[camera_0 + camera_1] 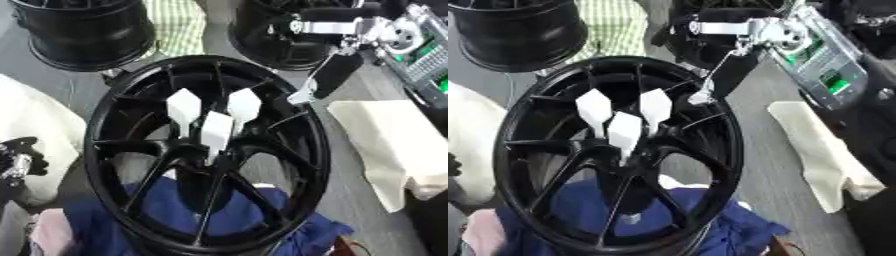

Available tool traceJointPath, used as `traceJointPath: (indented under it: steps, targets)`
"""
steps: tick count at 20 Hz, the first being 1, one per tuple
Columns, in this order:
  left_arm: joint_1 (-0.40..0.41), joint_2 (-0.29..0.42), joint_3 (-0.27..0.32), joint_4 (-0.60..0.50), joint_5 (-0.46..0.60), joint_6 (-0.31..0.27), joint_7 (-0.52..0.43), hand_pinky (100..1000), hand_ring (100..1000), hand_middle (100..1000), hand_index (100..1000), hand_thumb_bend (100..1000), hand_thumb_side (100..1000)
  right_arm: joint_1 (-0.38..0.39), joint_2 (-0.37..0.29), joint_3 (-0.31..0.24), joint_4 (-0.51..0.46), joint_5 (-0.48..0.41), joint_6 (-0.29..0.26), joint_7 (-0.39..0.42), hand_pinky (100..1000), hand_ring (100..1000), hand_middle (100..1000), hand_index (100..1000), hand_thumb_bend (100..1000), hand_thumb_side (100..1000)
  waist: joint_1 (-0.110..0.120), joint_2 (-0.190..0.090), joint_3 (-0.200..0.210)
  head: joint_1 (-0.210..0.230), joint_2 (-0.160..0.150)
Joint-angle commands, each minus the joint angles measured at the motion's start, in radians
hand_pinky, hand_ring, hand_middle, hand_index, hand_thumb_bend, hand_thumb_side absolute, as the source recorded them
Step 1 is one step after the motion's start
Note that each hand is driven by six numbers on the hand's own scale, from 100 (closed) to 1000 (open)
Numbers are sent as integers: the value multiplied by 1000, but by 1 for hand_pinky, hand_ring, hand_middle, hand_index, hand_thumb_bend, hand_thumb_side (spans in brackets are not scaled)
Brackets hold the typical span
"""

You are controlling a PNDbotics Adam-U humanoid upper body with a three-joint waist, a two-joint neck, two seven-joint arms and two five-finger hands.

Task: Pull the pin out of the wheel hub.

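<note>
Clearly the three white pins [215, 131] stand upright at the wheel hub [206, 155] in mid-frame, down-left of the nearer right hand [331, 76], whose fingers reach in at a slant and empty.

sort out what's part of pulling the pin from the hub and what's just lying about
For the job:
- black wheel hub
- three white pins
- right hand

Lying about:
- two other black rims
- blue cloth
- cream cloth
- left hand, idle
</note>
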Motion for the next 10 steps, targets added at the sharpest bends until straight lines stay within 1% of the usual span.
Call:
traceJointPath:
  steps: [1,10]
  targets:
    - [-7,5,-2,-12,-5,-2,-5,581,565,512,742,100,485,-26,1,-2,12,9,-10,3,689,751,885,940,512,198,5,-12,1,-6,-7]
    - [-7,3,-2,-12,-5,-2,-7,580,566,513,743,100,486,-30,25,15,26,-5,-13,10,675,742,850,922,518,187,6,-12,5,-9,-4]
